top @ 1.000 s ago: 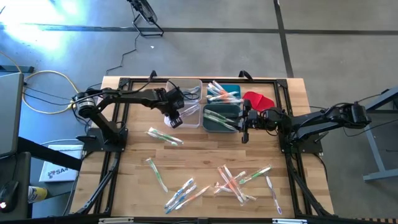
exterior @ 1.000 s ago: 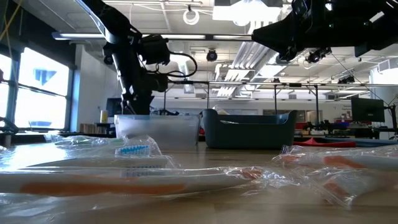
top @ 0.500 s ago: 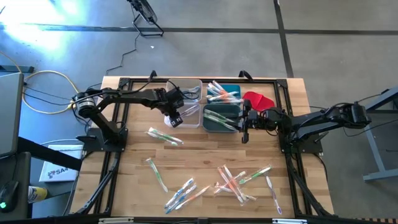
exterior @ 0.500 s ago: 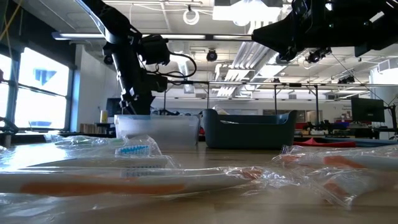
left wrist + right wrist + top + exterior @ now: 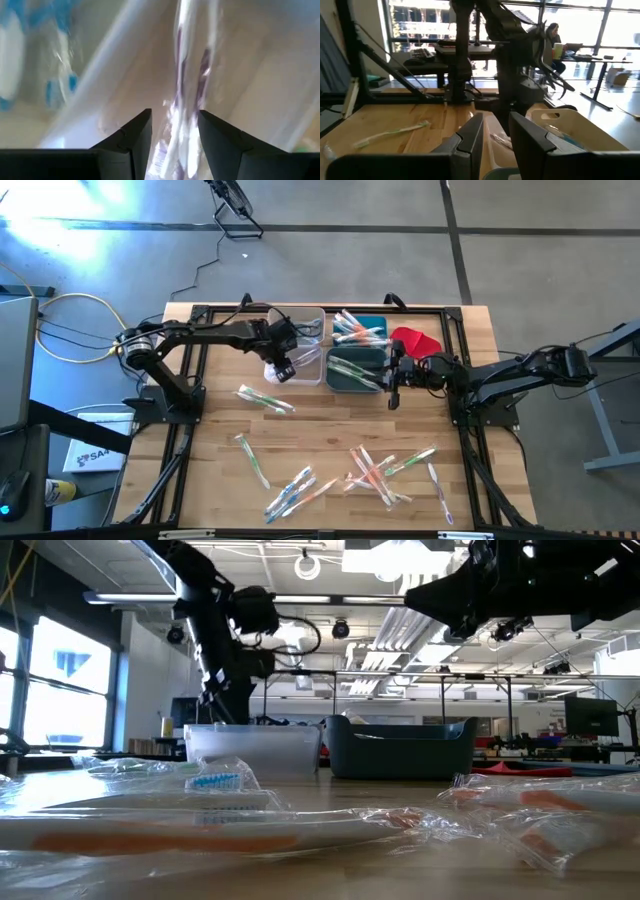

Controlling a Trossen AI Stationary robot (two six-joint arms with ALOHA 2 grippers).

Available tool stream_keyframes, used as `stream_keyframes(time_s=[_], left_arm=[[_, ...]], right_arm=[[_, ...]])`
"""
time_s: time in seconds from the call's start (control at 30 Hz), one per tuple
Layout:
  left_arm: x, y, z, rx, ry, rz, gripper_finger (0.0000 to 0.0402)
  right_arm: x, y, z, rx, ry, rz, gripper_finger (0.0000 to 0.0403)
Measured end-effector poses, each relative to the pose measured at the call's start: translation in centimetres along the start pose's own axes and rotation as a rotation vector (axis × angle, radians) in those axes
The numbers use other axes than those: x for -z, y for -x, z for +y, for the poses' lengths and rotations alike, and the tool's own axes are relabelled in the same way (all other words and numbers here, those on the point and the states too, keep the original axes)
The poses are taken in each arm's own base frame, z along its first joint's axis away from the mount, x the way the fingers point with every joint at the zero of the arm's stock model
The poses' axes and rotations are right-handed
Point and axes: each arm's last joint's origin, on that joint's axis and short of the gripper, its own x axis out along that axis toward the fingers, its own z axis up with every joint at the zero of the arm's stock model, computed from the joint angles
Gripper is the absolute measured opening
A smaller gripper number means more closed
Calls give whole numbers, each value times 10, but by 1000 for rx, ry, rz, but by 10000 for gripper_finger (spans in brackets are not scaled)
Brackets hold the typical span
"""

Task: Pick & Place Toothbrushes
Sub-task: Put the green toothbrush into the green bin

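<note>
Several wrapped toothbrushes lie flat on the wooden table [image 5: 330, 430], among them one pair [image 5: 265, 398] and a cluster [image 5: 380, 468]. More lie in the teal bins [image 5: 357, 370]. My left gripper [image 5: 283, 362] hangs over the near left corner of the clear bin [image 5: 300, 345], open over a wrapped toothbrush [image 5: 182, 100] with purple accents. My right gripper [image 5: 393, 387] waits just right of the teal bin with a narrow gap between its fingers [image 5: 496, 135], and nothing is in it. My left gripper's two fingers are apart, with the wrapped toothbrush showing between them. The fingers come from above, pointing down. The toothbrush runs on along the fingers' line, below them inside the clear bin's wall [image 5: 100, 85]; its far end is blurred.
A red cloth-like piece [image 5: 415, 340] lies right of the far teal bin [image 5: 362, 328]. A black frame [image 5: 190, 420] edges the table. In the low view, wrapped toothbrushes [image 5: 200, 825] fill the foreground before the clear bin [image 5: 252, 750] and the teal bin [image 5: 400, 745].
My left gripper has moved a little toward the table's far edge and right, farther over the clear bin, and has opened, letting go of the toothbrush. My right arm has kept still.
</note>
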Motion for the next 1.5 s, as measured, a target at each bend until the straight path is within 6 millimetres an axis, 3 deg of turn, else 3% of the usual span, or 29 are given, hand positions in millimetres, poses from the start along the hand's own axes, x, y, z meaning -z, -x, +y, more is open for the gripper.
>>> stream_keyframes(time_s=[0.23, 0.43, 1.5], left_arm=[[-29, 33, -5, 35, -10, -28, 157], [-39, 42, -6, 44, -11, -77, 157], [-40, 43, -7, 46, -19, -82, 157]], right_arm=[[2, 0, -2, 57, 1, 25, 87], [3, 0, -1, 45, 2, 32, 87], [3, 0, -1, 45, 1, 32, 87]])
